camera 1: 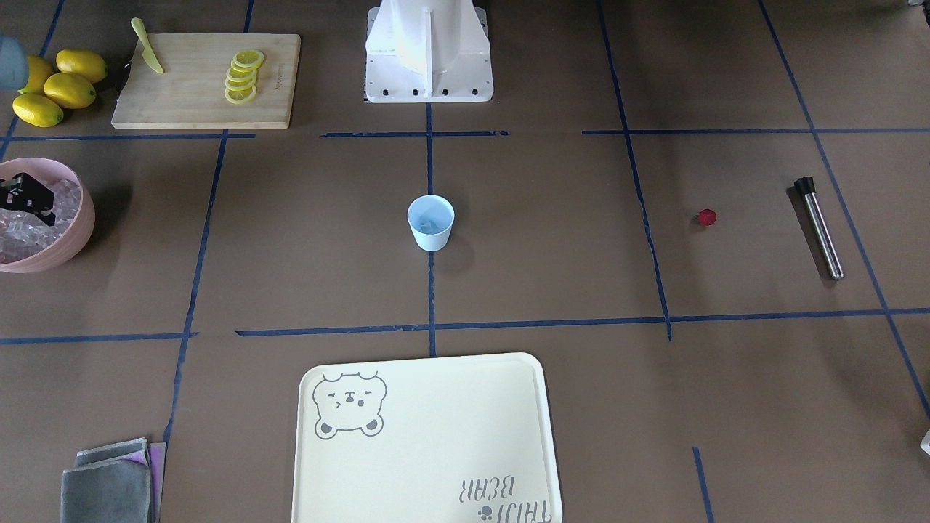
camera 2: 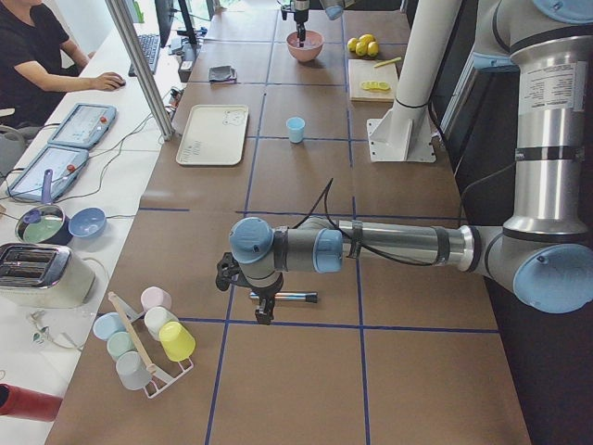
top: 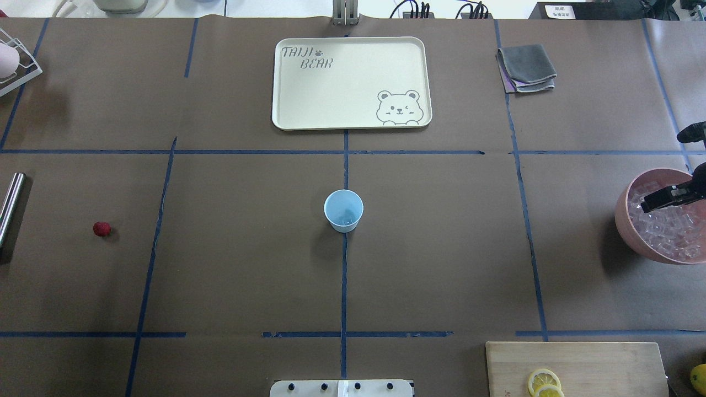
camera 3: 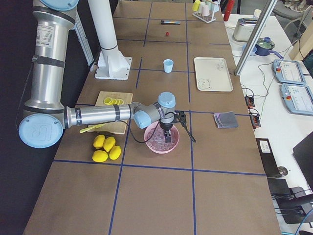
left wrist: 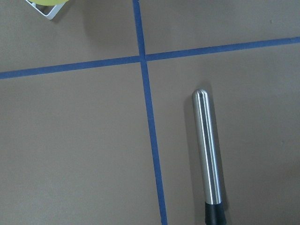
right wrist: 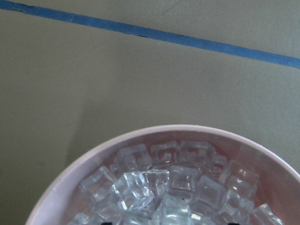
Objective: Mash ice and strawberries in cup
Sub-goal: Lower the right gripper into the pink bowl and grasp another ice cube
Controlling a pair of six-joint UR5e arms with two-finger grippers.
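Cup (camera 1: 431, 222): upright at centre of tabletop (camera 1: 552, 240). Strawberry (camera 1: 707, 216): lying on the tabletop, well apart from the cup on the robot's left, near metal rod (left wrist: 207, 154). Ice (right wrist: 159, 187): heaped in pink bowl (top: 626, 226). Right hand (top: 651, 203): over the ice, fingers apart. Left hand (camera 2: 262, 311): above the rod; cannot tell its spread.

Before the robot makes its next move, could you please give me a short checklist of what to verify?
1. Cup upright, nothing over its mouth: ok.
2. Right gripper over the ice in the pink bowl: ok.
3. Ice cube held in the right gripper: not yet.
4. Strawberry in the cup: not ok, it lies well off to the side of it.
5. Left gripper close to the steel rod: ok, though the rod lies flat and is not gripped.
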